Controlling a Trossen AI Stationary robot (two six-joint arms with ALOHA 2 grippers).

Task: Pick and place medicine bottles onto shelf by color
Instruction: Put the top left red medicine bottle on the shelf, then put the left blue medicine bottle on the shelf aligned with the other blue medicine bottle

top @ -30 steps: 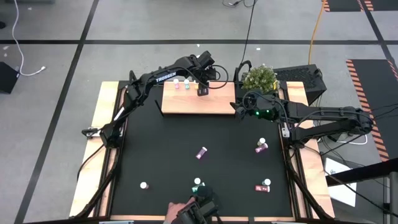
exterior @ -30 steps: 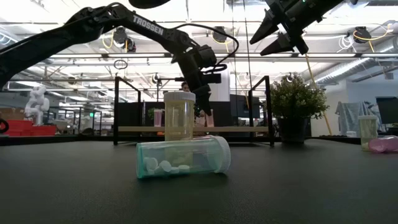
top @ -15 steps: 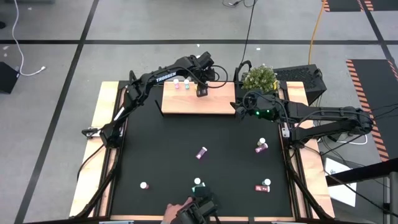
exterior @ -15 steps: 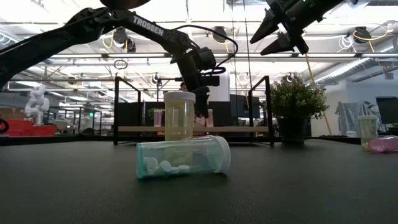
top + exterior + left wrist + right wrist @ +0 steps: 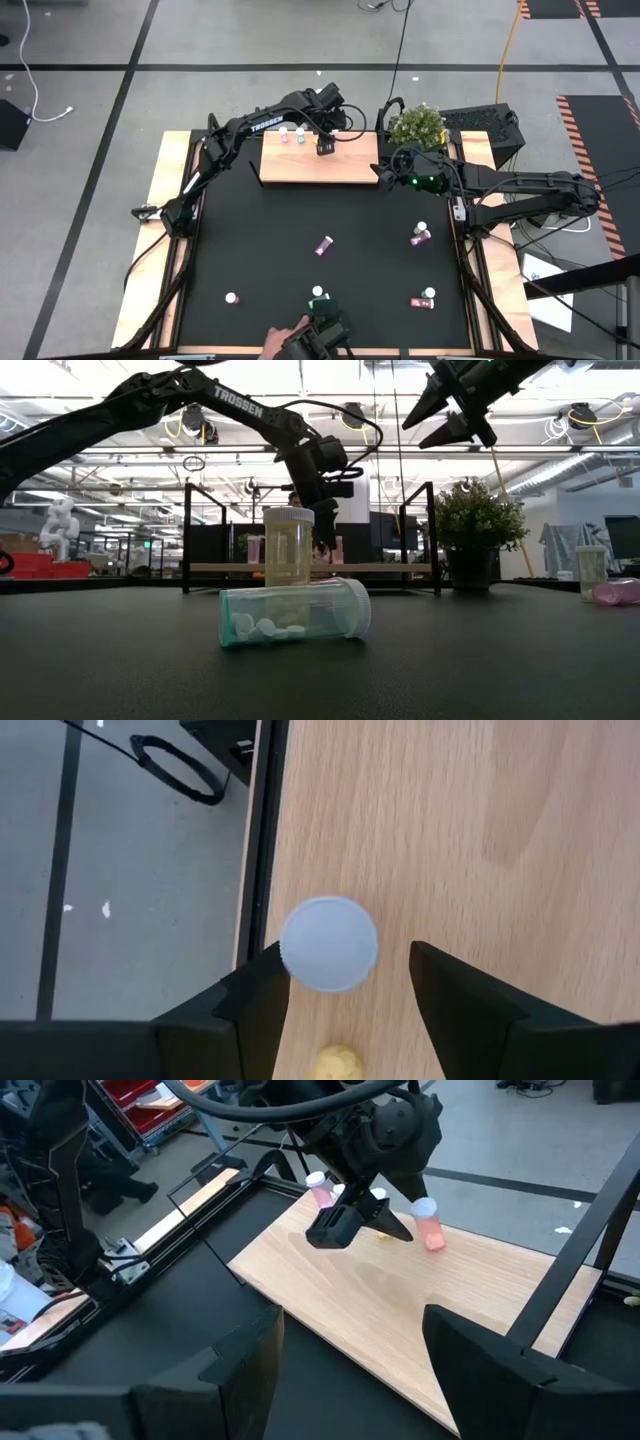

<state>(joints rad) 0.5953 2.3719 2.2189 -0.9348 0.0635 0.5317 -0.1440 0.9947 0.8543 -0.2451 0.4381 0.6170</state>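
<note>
The light-wood shelf [image 5: 320,165] stands at the table's far side. My left gripper [image 5: 345,952] hangs over it, pointing steeply down and open, with a white-capped bottle [image 5: 328,944] upright between its fingers near the shelf's far edge. The cap hides that bottle's body. A pink bottle and one of another colour stand on the shelf beyond the gripper. A small yellow thing [image 5: 337,1063] shows low between the fingers. My right gripper [image 5: 455,422] waits high by the shelf's right end, open and holding nothing. My left gripper stands astride the white cap [image 5: 300,955] from above. One finger [image 5: 262,995] comes right up to the cap's rim, and I cannot tell whether it touches. The other finger [image 5: 450,995] is clearly apart. The bottle stands on the shelf.
Loose bottles lie on the black table: magenta ones [image 5: 323,244] [image 5: 420,236] [image 5: 425,297], a white-capped one [image 5: 231,297], a teal one lying [image 5: 295,612] before an upright yellow one [image 5: 288,546]. A potted plant [image 5: 417,125] stands far right. A person's hand [image 5: 275,345] shows at the near edge.
</note>
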